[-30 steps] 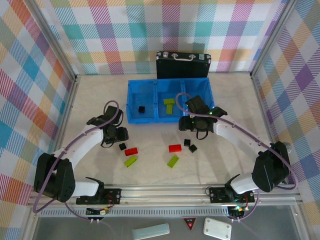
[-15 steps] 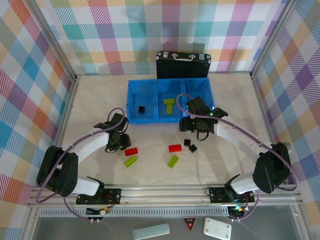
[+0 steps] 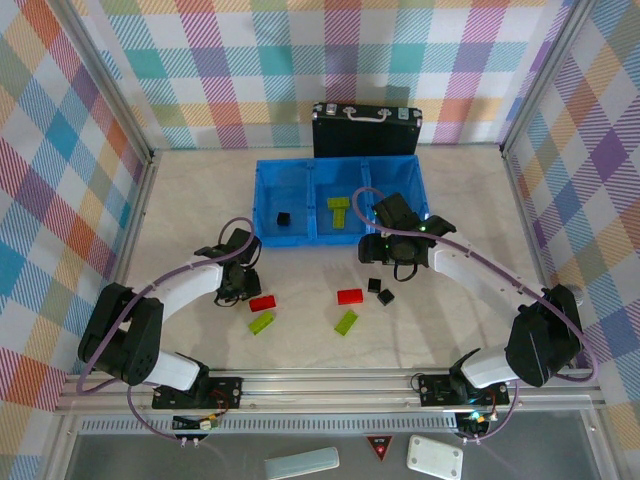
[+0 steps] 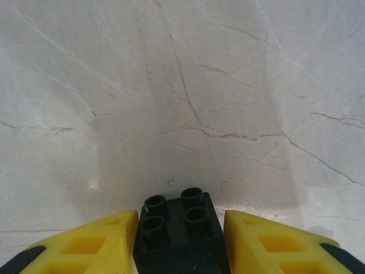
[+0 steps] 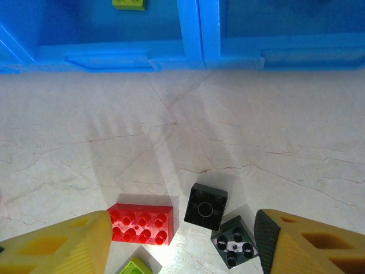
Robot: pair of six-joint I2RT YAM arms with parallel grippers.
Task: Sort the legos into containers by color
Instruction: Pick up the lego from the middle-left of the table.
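Note:
A black lego (image 4: 179,231) sits stud-up between my left gripper's yellow fingers (image 4: 85,245), which press on both its sides; that left gripper (image 3: 240,288) is low on the table beside a red lego (image 3: 263,303) and a green lego (image 3: 261,322). My right gripper (image 5: 182,234) hovers open above a red lego (image 5: 141,224), an upside-down black lego (image 5: 206,206) and a stud-up black lego (image 5: 234,241). The blue bin (image 3: 262,200) holds a black lego (image 3: 284,218) on the left and green legos (image 3: 338,208) in the middle.
A black briefcase (image 3: 366,130) stands behind the bin. Another green lego (image 3: 346,321) lies at mid-table near the front. The right arm crosses over the bin's right compartment. Metal frame rails run along the table's sides and front.
My left gripper has moved right and toward the front, coming down over the black lego that lay beside the red one. The right arm has stayed in place.

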